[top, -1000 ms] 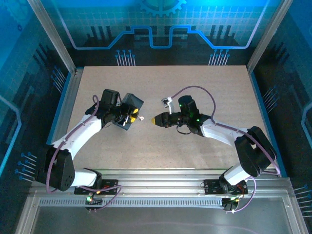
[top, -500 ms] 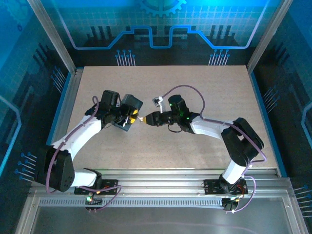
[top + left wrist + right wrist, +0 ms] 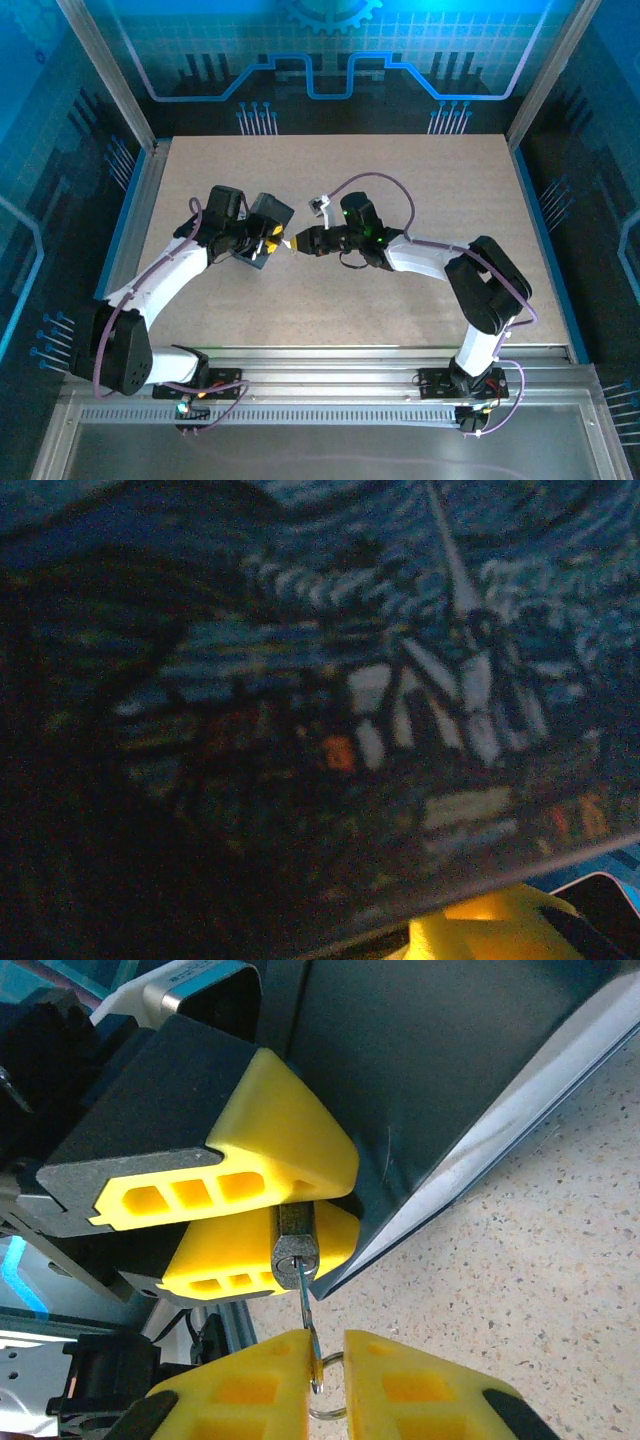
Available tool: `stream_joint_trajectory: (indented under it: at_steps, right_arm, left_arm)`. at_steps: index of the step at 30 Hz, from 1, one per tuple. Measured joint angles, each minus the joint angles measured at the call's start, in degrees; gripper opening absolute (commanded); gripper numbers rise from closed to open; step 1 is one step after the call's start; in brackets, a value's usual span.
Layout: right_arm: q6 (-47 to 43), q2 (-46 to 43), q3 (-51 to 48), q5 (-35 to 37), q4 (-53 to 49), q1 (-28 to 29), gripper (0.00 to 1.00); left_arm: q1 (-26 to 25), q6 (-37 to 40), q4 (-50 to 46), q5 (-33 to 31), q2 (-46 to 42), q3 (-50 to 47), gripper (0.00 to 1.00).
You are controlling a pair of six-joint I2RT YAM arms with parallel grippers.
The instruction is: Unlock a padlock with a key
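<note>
In the right wrist view the small grey padlock [image 3: 295,1245] sits clamped between the yellow fingers [image 3: 275,1125] of my left gripper [image 3: 312,1208], keyhole end facing out. The thin silvery key [image 3: 306,1305] has its tip in the keyhole. Its head and ring are between the fingers of my right gripper [image 3: 328,1365], which is not yet shut on it. From above, the left gripper [image 3: 272,238] and right gripper [image 3: 304,242] meet tip to tip, with the key [image 3: 288,241] a pale speck between them. The shackle is hidden.
The dark-blue starry-night tin [image 3: 268,214] rests tilted against the left gripper; its painted face [image 3: 400,680] is close to the left wrist camera and its edge [image 3: 480,1150] runs beside the padlock. Speckled beige table [image 3: 400,300] lies open around both arms.
My right arm has swung left, closing the gap to the left gripper until its fingers reached the key in the padlock. The left arm and tin stayed put.
</note>
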Motion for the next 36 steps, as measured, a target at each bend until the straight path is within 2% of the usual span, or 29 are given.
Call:
stream_joint_trajectory:
  at_steps: [10, 14, 21, 31, 36]
  right_arm:
    - [1.0, 0.1, 0.0, -0.2, 0.6, 0.2, 0.21]
    - [1.3, 0.5, 0.1, -0.2, 0.6, 0.6, 0.16]
    - [2.4, 1.6, 1.2, 0.3, 0.7, 0.9, 0.0]
    - [3.7, 1.6, 1.0, 0.0, 1.7, 0.9, 0.0]
    - [6.1, 1.6, -1.8, -1.6, 5.6, 0.9, 0.0]
  left_arm:
    - [0.0, -0.5, 0.0, 0.0, 0.0, 0.0, 0.0]
    - [0.0, -1.1, 0.0, 0.0, -0.3, 0.0, 0.0]
    - [0.3, -1.3, 0.0, -1.1, -0.7, -0.6, 0.0]
    - [0.3, -1.4, -0.1, -1.7, -0.9, -0.7, 0.0]
    - [0.3, -0.6, -2.0, -1.5, -0.9, -0.6, 0.0]
